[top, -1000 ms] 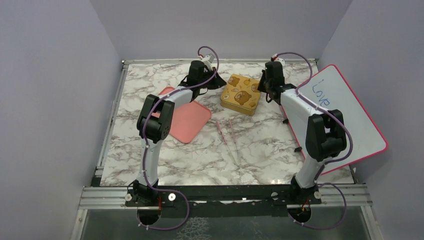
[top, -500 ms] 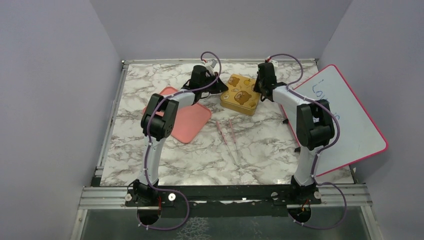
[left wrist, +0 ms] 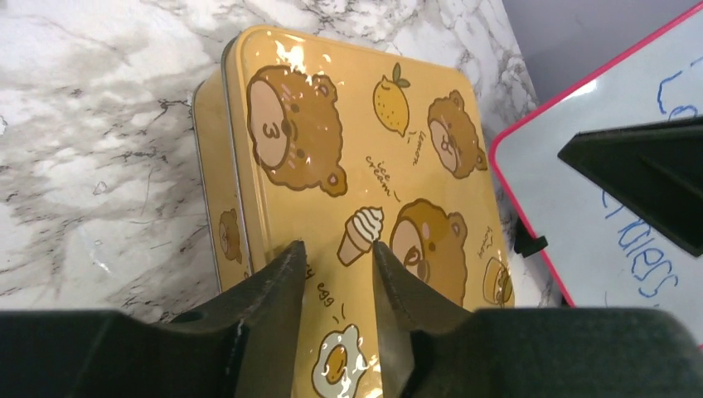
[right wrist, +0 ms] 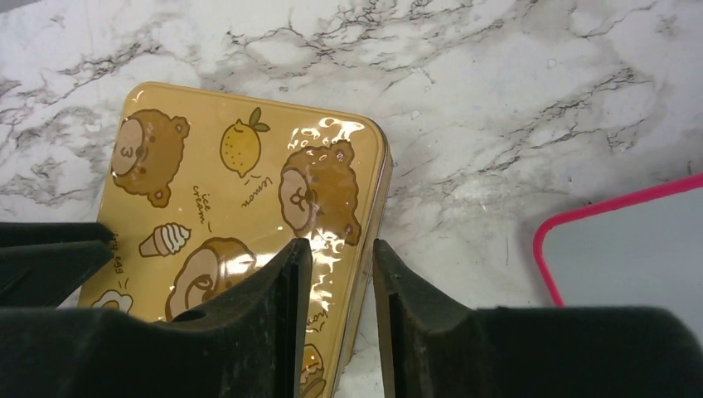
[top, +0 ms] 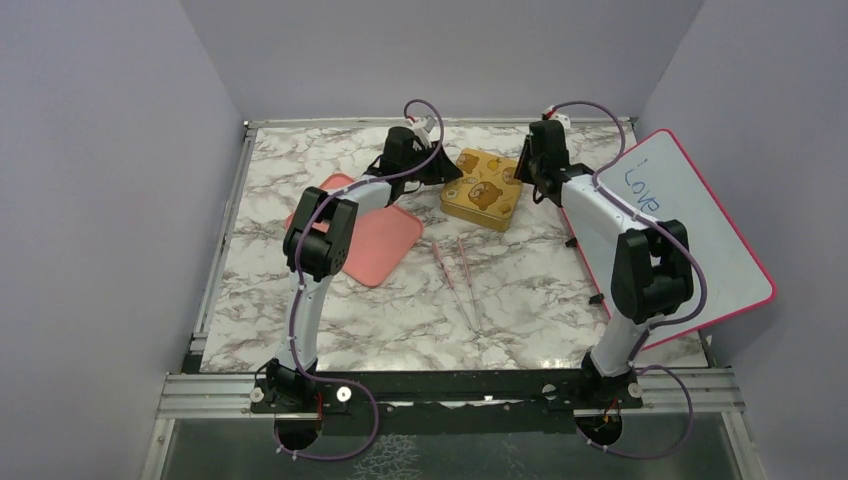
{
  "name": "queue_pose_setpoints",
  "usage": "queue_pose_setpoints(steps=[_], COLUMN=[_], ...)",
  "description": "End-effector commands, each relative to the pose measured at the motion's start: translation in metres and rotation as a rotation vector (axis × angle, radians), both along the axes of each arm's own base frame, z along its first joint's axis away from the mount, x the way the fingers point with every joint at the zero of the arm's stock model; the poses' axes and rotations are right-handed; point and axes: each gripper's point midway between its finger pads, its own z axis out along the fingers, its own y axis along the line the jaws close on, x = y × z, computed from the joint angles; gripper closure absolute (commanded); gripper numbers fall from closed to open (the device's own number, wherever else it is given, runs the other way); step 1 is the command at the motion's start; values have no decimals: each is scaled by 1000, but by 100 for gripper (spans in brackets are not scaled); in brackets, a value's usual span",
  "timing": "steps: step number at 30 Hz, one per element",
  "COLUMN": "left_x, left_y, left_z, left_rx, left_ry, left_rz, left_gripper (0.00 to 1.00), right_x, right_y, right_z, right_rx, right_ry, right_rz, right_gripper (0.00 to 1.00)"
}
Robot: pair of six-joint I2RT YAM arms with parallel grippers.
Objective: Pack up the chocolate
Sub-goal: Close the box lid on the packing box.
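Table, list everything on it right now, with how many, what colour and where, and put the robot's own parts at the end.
table: one, white marble with dark veins, under everything
tin: one, yellow with brown bears, far middle, lid shut
tray: one, pink, left of the tin, partly under the left arm
tweezers: two thin pink prongs, middle, nearer than the tin; one pair or two, cannot tell
whiteboard: one, white with pink rim and blue writing, right edge
chocolate: none in view
left hand: one, black, over the tin's left side, open, holding nothing
right hand: one, black, over the tin's right side, open, holding nothing
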Motion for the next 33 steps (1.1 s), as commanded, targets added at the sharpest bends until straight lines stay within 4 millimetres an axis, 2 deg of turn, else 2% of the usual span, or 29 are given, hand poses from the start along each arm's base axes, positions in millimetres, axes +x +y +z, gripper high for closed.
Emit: queue_pose_setpoints(steps=[1, 6, 10, 12, 14, 16, 18, 20, 22, 24, 25, 27, 29, 31, 33], left_x=[12, 22, 27, 27, 24, 15, 2, -8, -12, -16, -18, -21, -22, -23, -25], left_y=[11, 17, 15, 13, 9, -3, -19, -27, -29, -35, -39, -44, -46, -46, -49], left_z=[9, -8, -15, -23, -34, -43, -47, -46, -38, -30, -27, -20, -14, -7, 1], left_rx=[78, 160, 178, 183, 176, 159, 136, 96, 43, -8, -31, -68, -82, -94, -109], left_ry=[-33, -31, -34, -22, -8, 8, 17, 25, 5, 2, 10, 23, 19, 4, -14], left_rz=[30, 49, 33, 27, 3, -37, -99, -120, -118, -160, -187, -226, -226, -226, -244], left_gripper=[60, 54, 53, 56, 65, 71, 71, 71, 71, 71, 71, 71, 70, 67, 64], right_x=[-16, -18, -18, -20, -24, -36, -50, -61, -65, -66, -65, -62, -59, -62, -64], right_y=[0, 9, 12, 14, 17, 12, 7, 6, 7, 5, 5, 7, 8, 10, 16], right_z=[-15, -39, -58, -68, -82, -106, -127, -137, -132, -122, -114, -98, -90, -97, -108], right_rx=[34, 121, 156, 176, 191, 176, 180, 193, 199, 200, 203, 214, 215, 224, 255], right_ry=[62, 105, 140, 158, 189, 260, 301, 304, 292, 269, 252, 213, 204, 232, 252], right_rz=[-4, 11, 17, 24, 27, -10, -48, -47, -38, -40, -40, -24, -17, -5, 17], right_gripper=[57, 43, 41, 43, 45, 48, 52, 60, 64, 64, 62, 48, 39, 33, 35])
